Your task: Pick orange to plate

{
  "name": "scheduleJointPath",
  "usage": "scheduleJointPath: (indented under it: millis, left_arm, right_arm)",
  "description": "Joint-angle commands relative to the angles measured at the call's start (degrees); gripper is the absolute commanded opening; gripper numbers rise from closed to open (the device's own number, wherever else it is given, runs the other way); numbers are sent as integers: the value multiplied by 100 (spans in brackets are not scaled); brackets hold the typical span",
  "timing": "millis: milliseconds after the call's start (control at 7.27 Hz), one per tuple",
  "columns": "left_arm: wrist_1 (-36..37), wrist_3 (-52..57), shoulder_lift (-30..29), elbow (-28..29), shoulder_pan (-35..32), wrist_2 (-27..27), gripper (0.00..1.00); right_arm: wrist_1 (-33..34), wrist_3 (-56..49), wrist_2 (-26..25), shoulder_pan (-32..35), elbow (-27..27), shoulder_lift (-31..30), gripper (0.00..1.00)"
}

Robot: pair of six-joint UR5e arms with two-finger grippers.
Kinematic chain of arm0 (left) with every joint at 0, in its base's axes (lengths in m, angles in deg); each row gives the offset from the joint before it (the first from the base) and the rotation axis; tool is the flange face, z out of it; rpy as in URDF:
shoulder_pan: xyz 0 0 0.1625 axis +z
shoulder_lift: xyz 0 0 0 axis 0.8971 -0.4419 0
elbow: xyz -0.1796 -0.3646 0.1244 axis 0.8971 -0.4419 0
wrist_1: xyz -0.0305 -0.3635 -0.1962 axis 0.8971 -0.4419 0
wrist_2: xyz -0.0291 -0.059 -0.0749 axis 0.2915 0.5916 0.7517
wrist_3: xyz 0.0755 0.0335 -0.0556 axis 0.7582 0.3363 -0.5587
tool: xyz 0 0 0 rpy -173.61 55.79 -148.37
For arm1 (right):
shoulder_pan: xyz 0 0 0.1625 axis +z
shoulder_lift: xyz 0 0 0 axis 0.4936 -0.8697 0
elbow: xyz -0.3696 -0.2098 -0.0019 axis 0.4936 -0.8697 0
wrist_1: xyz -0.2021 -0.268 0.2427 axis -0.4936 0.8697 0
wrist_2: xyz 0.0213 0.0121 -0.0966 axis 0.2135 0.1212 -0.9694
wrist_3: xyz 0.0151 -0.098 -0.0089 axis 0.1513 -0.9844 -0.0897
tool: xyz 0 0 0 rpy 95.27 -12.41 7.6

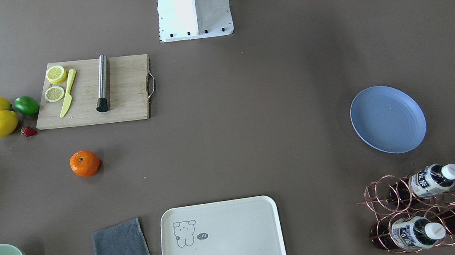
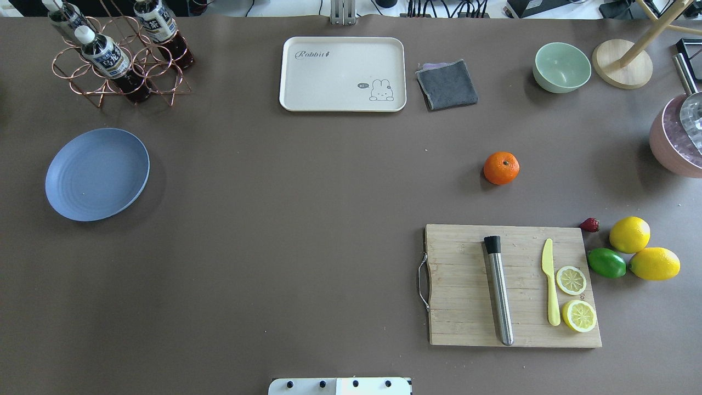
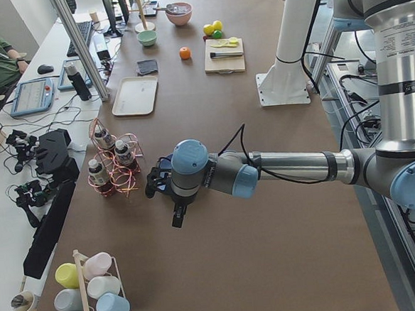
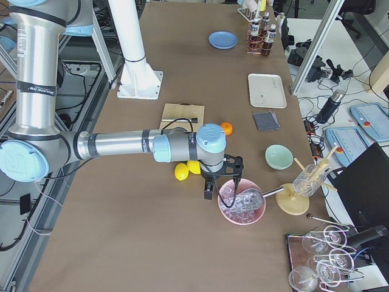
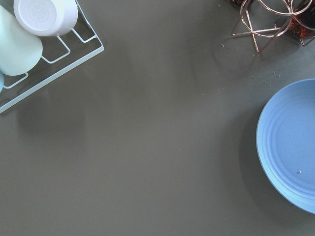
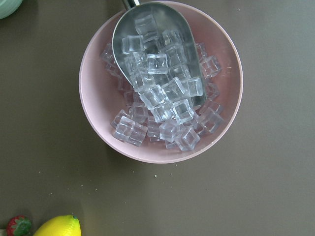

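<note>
A small, round, bright orange (image 2: 501,168) sits on the brown table (image 2: 307,219). Its peel is finely dimpled and evenly coloured. The dark stem dimple faces up. The fruit is so nearly a ball that no long axis shows.

The right gripper (image 4: 209,191) hangs over a pink bowl (image 6: 96,125) of ice cubes (image 6: 129,132). The orange lies near that gripper, a little farther in along the table, close to a wooden cutting board (image 2: 460,274).

The left gripper (image 3: 177,216) hangs at the opposite end, well apart from the orange. The periwinkle-blue plate (image 5: 290,147) lies just beside the spot beneath it.

Only the side views show either gripper. Their fingers are spread and hold nothing.
</note>
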Motion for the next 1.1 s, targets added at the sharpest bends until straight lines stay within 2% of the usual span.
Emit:
scheduleJointPath:
  millis: [0, 138, 275, 688, 825, 962]
  left_arm:
    - [-586, -38, -18, 221, 37, -4, 98]
    - [-711, -39, -105, 414, 106, -4, 98]
    - [-791, -491, -219, 572, 298, -4, 98]
    - [-2473, -2449, -387, 1109, 1359, -48, 98]
    - [-2827, -2673, -404, 1353, 1651, -82, 98]
    - [-3266, -2745, -439, 1565, 1958, -457, 98]
  right_arm:
    - [-3, 45, 6, -9, -2, 93, 100]
    - [-3, 62, 6, -35, -11, 198, 100]
    - [-21, 115, -12, -148, 6, 225, 100]
    - [-74, 756, -47, -535, -55, 655, 100]
    - [-82, 966, -38, -597, -20, 734, 100]
    - [-91, 1238, -38, -693, -3, 822, 100]
